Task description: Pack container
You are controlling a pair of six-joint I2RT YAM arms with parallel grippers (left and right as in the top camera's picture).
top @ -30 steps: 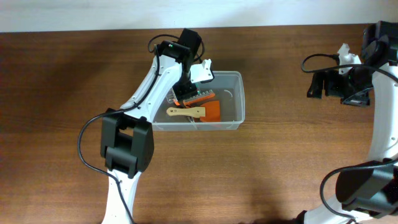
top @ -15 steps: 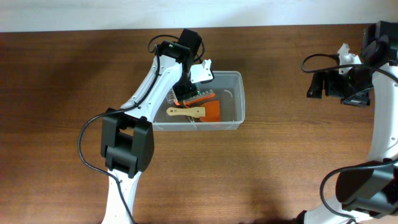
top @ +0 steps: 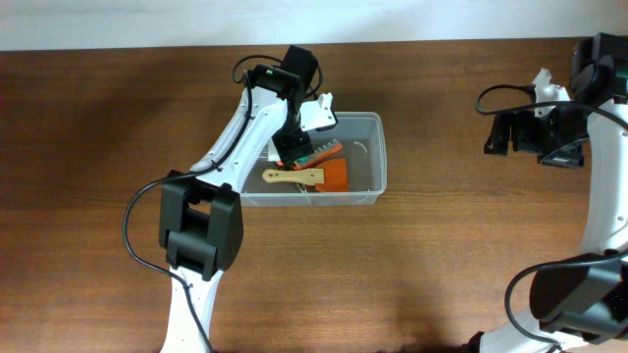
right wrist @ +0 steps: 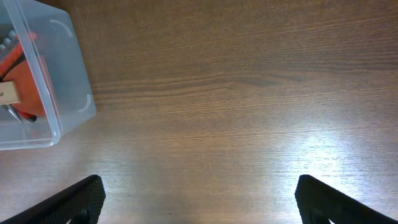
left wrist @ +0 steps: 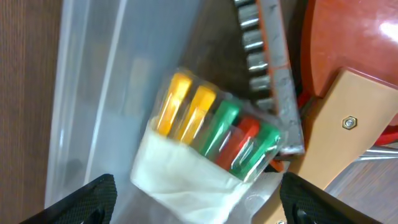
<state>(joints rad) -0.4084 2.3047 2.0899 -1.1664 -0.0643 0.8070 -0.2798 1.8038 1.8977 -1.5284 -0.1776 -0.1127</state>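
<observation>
The clear plastic container (top: 379, 147) stands on the wooden table at centre. In it lie a clear packet of yellow, green and red bits on a white card (left wrist: 211, 143), a grey toothed blade (left wrist: 268, 68), a wooden handle (left wrist: 348, 124) and an orange piece (left wrist: 354, 37). My left gripper (top: 294, 149) hangs over the container's left part, open, its fingers either side of the packet (top: 277, 154) in the left wrist view (left wrist: 196, 199) without gripping it. My right gripper (top: 502, 132) is open and empty over bare table at the far right; its wrist view (right wrist: 199, 199) shows the container's corner (right wrist: 68, 74).
The container's left wall (left wrist: 81, 93) runs close beside the packet. The wooden handle (top: 294, 176) and the orange piece (top: 336, 175) fill the container's front part. The white wall edge runs along the table's far side (top: 442, 20).
My left gripper has opened wider inside the container and the packet now shows white beside it. The right arm has not moved.
</observation>
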